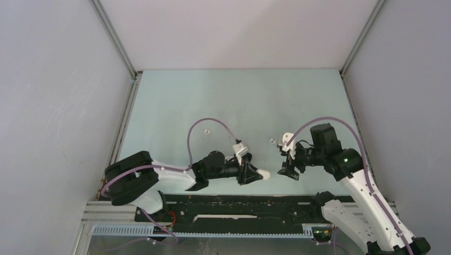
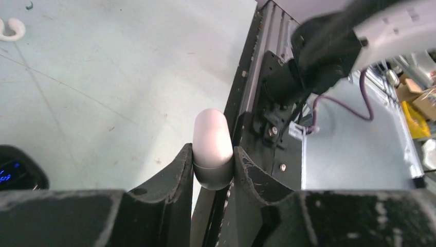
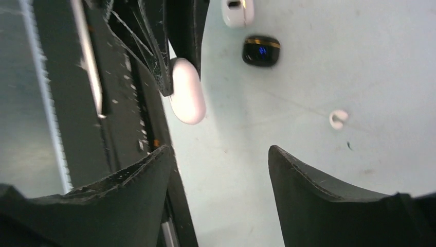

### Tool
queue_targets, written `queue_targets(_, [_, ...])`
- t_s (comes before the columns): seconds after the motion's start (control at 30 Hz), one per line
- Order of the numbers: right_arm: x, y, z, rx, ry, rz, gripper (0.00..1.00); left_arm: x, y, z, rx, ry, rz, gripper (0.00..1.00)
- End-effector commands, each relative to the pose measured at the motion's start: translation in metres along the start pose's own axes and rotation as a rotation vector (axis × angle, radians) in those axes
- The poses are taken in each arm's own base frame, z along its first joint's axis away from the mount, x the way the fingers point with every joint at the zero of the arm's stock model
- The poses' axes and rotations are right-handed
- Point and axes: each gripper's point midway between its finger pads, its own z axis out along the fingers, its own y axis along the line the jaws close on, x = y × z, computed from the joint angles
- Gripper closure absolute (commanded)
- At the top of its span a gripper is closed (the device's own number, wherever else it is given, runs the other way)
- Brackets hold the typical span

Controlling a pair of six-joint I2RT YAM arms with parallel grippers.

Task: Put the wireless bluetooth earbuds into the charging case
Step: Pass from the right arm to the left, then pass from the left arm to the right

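Observation:
My left gripper (image 1: 254, 174) is shut on a white pebble-like charging case (image 1: 262, 174) and holds it over the table's near edge. In the left wrist view the closed case (image 2: 212, 141) sits pinched between both fingers. My right gripper (image 1: 290, 170) is open and empty, just right of the case; in the right wrist view its jaws (image 3: 218, 149) stand wide apart, with the case (image 3: 187, 98) ahead of the left finger. A small white earbud (image 3: 337, 119) lies on the table; it also shows in the left wrist view (image 2: 11, 30). Two small white pieces (image 1: 272, 141) (image 1: 207, 130) lie farther back.
A black case with a blue light (image 3: 261, 50) rests on the table beyond the held case, and shows in part in the left wrist view (image 2: 15, 172). A white object with a dark slot (image 3: 237, 11) lies past it. The black base rail (image 1: 239, 207) runs along the near edge.

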Motion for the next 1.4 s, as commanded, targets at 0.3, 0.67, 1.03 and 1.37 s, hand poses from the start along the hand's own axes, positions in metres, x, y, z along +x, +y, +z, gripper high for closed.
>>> queue_targets(0.3, [-0.039, 0.046, 0.017, -0.406, -0.057, 0.066, 0.39, -0.036, -0.048, -0.065, 0.196, -0.384, 0.512, 0.88])
queue_targets(0.67, [-0.036, 0.058, 0.034, -0.493, 0.007, 0.054, 0.41, -0.041, -0.062, -0.051, 0.271, -0.424, 0.465, 0.88])
queue_targets(1.03, [-0.036, 0.062, 0.039, -0.535, 0.008, 0.068, 0.63, -0.040, -0.063, -0.039, 0.271, -0.417, 0.457, 0.86])
queue_targets(1.37, [-0.030, 0.046, 0.035, -0.401, 0.048, -0.005, 0.86, -0.020, -0.035, -0.031, 0.149, -0.325, 0.436, 0.52])
